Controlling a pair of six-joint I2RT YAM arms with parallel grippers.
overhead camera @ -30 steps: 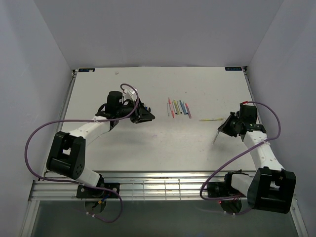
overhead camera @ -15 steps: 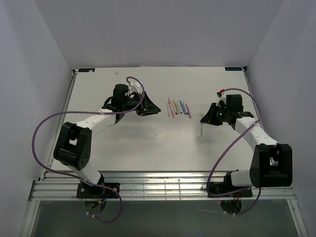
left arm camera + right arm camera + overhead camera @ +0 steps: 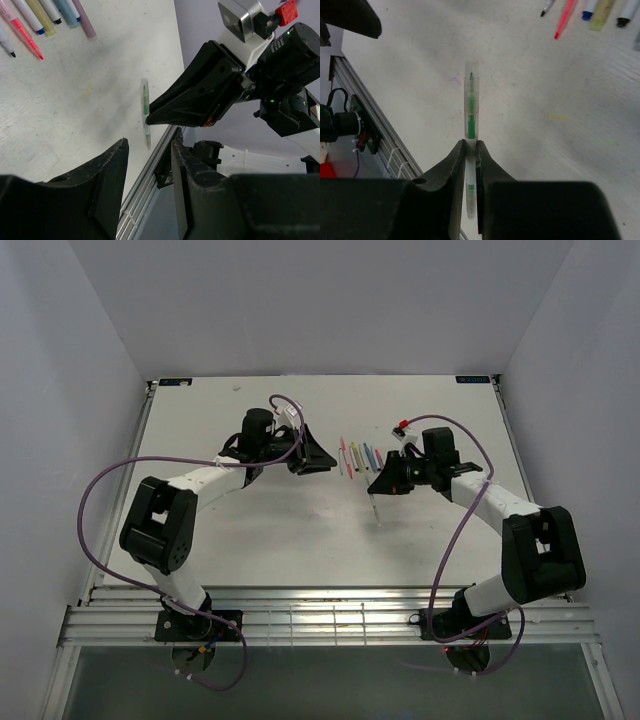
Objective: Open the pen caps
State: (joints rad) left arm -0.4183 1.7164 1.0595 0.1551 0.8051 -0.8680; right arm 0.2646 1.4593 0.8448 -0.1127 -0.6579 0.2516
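Right jaws clenched on the barrel of the green pen (image 3: 471,122), which stands out beyond their tips with its clear cap (image 3: 471,82) seated on the free end. Left jaws released, parted about half way, with nothing between them. The other pens (image 3: 360,456) lie in a short row on the surface (image 3: 280,530), at its middle and just far of the two jaws. In both wrist views several of them show bare coloured tips, so we judge those already uncapped. We cannot make out any loose caps. The green pen is left to do, and we cannot tell whether every pen in the row is open. Pose: the right arm (image 3: 480,495) reaches in from the right and holds the green pen off the surface. The left arm (image 3: 215,478) stretches in from the left, its jaws pointing right toward the pen, near it but apart. In the left wrist view the pen lies ahead of the parted jaws, not yet between them. We read this as the approach to grip the cap.
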